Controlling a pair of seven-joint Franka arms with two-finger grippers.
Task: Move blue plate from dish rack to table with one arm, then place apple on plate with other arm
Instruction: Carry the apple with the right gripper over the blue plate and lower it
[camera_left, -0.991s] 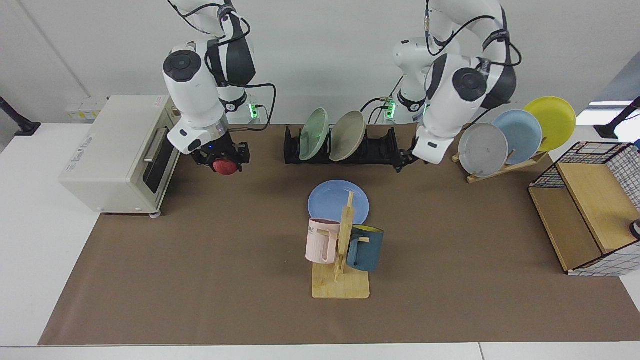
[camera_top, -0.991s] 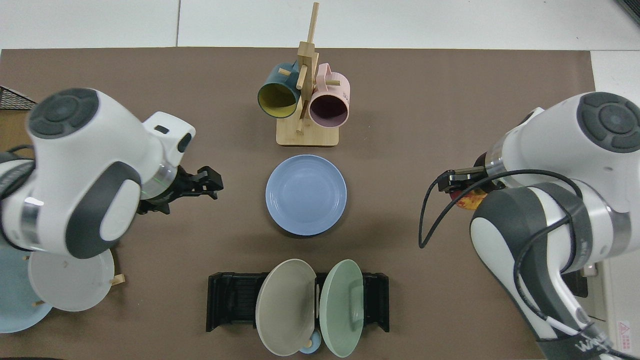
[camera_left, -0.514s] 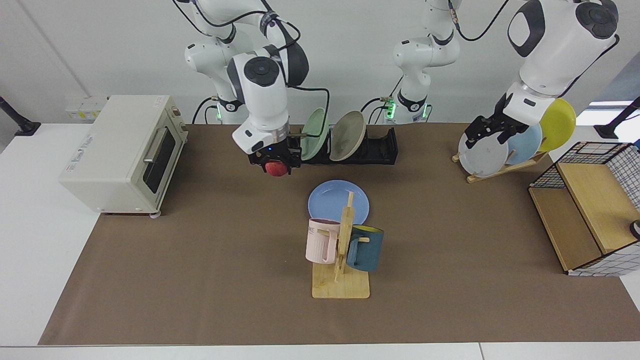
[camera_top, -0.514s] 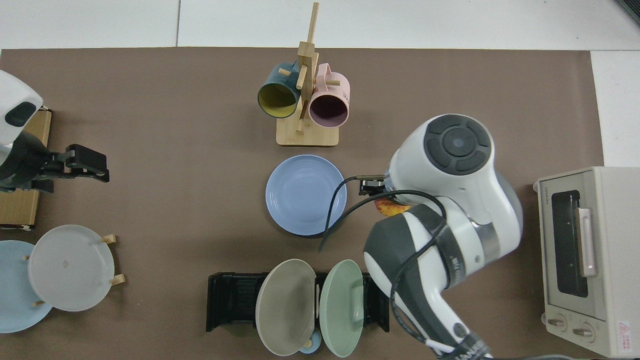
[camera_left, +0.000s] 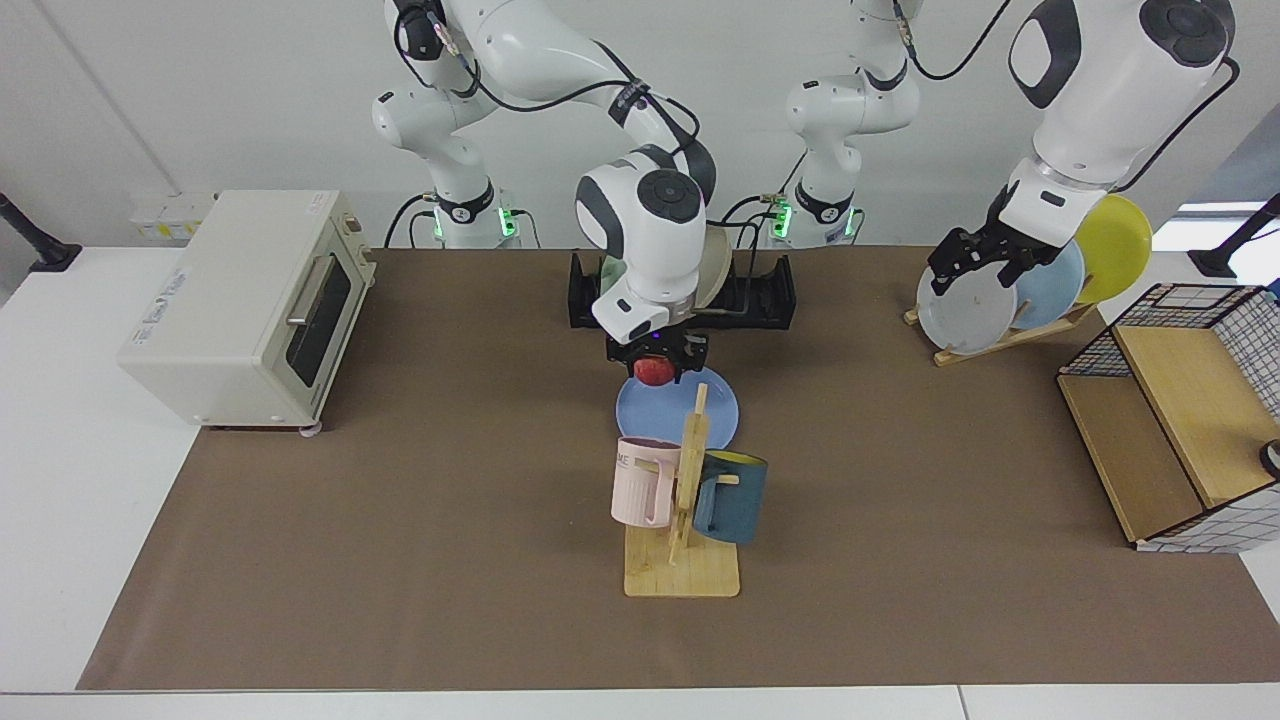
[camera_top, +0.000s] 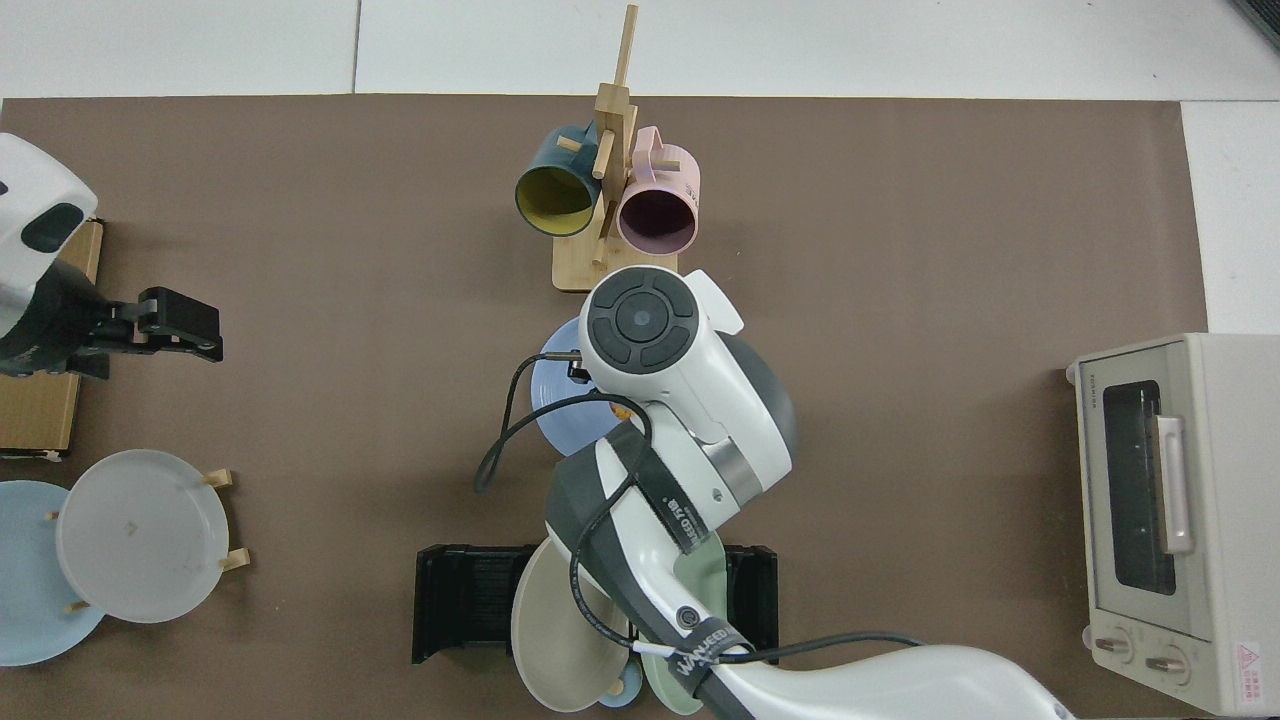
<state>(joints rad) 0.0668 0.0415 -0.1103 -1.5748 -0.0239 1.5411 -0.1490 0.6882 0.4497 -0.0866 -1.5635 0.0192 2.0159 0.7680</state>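
**Q:** What are the task's things looking like, and where are they lying?

**A:** The apple (camera_left: 654, 371) is showing as a small red fruit. The blue plate (camera_left: 720, 412) is showing as a round periwinkle disc with a shallow rim, and it is lying flat on the brown mat of the counter (camera_left: 400, 520), between the dish rack (camera_left: 770, 295) and the mug tree (camera_left: 685, 500). The rack is standing behind it, carrying a beige plate (camera_top: 555, 625) and a green plate (camera_top: 705, 570).

**Q:** How is the apple sitting relative to the jaws?

**A:** The right gripper (camera_left: 656, 358) is pointing downward, its jaws closing on the apple from either side. The fruit is hanging just above the far part of the blue plate; whether it is touching the plate cannot be told. In the top view the arm is covering most of the plate (camera_top: 560, 420).

**Q:** And the other arm?

**A:** The left gripper (camera_left: 975, 262) is waiting near the grey plate (camera_left: 960, 315) on the wooden stand, jaws parted and holding nothing.
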